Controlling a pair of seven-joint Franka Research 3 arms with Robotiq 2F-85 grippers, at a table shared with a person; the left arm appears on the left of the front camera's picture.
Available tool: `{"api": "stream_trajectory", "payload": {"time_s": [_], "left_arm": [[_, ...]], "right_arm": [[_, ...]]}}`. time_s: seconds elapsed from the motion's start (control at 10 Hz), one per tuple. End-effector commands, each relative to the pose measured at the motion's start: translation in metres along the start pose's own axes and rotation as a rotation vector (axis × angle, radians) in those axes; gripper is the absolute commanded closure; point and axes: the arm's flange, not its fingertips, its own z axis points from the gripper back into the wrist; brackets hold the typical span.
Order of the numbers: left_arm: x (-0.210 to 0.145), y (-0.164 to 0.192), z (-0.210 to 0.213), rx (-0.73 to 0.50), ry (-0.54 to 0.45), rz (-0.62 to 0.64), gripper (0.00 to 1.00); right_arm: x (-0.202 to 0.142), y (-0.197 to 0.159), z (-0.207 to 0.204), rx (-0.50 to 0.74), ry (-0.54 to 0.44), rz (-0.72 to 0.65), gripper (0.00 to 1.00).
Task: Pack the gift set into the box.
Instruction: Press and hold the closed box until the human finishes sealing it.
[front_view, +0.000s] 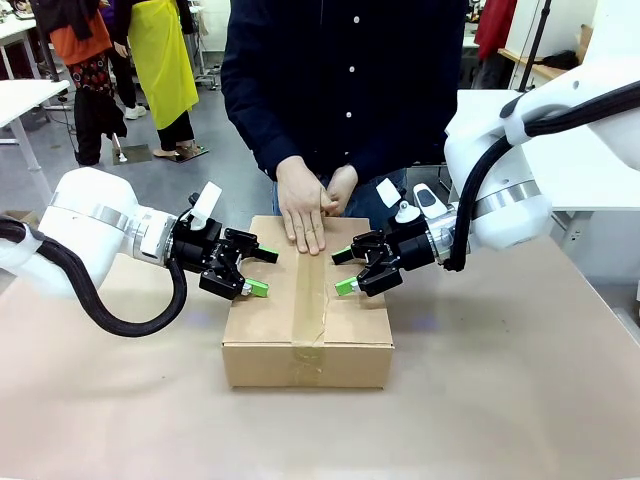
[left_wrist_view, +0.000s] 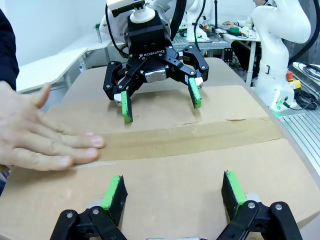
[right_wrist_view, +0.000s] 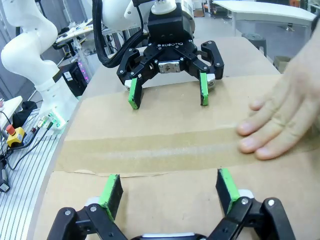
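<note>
Cardboard, brown and corrugated, makes the box (front_view: 307, 320) that stands in the middle of the tabletop (front_view: 500, 400) in the front view. It is a shallow rectangular carton, its flaps are shut, and a strip of glossy brown tape (front_view: 309, 290) runs along the seam and down over the near wall. What is inside cannot be seen. The tabletop has a plain matte tan cover. The left hand (front_view: 262, 270) lies over the left half of the lid with its black fingers spread apart and nothing between the green pads. The right hand (front_view: 345, 269) lies over the right half, also spread and empty. The person's hand (front_view: 301, 207) is pressed flat on the far end of the tape.

From the left wrist view, the left hand (left_wrist_view: 172, 192) shows two green pads wide apart just above the smooth lid of the box (left_wrist_view: 165, 200). The tape (left_wrist_view: 200, 137) crosses the picture as a darker, slightly shiny band. Beyond it the right hand (left_wrist_view: 160, 103) faces this way, open, with its pads on or just above the cardboard. The person's hand (left_wrist_view: 40, 135) lies flat on the tape.

From the right wrist view, the right hand (right_wrist_view: 170, 192) is open above the box (right_wrist_view: 165, 210). The tape (right_wrist_view: 150, 150) shows faint wrinkles. The left hand (right_wrist_view: 168, 95) stands opposite, open, and the person's hand (right_wrist_view: 285, 120) rests its fingertips on the tape.
</note>
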Motion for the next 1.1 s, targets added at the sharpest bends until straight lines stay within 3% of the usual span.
{"api": "stream_trajectory", "payload": {"time_s": [0.0, 1.0], "left_arm": [[-0.0009, -0.0015, 0.0003, 0.000, 0.001, 0.003, 0.00], [-0.0009, -0.0015, 0.0003, 0.000, 0.001, 0.003, 0.00]], "right_arm": [[-0.0033, 0.0016, -0.0016, -0.011, -0.008, 0.003, 0.00], [-0.0033, 0.0016, -0.0016, -0.011, -0.008, 0.003, 0.00]]}}
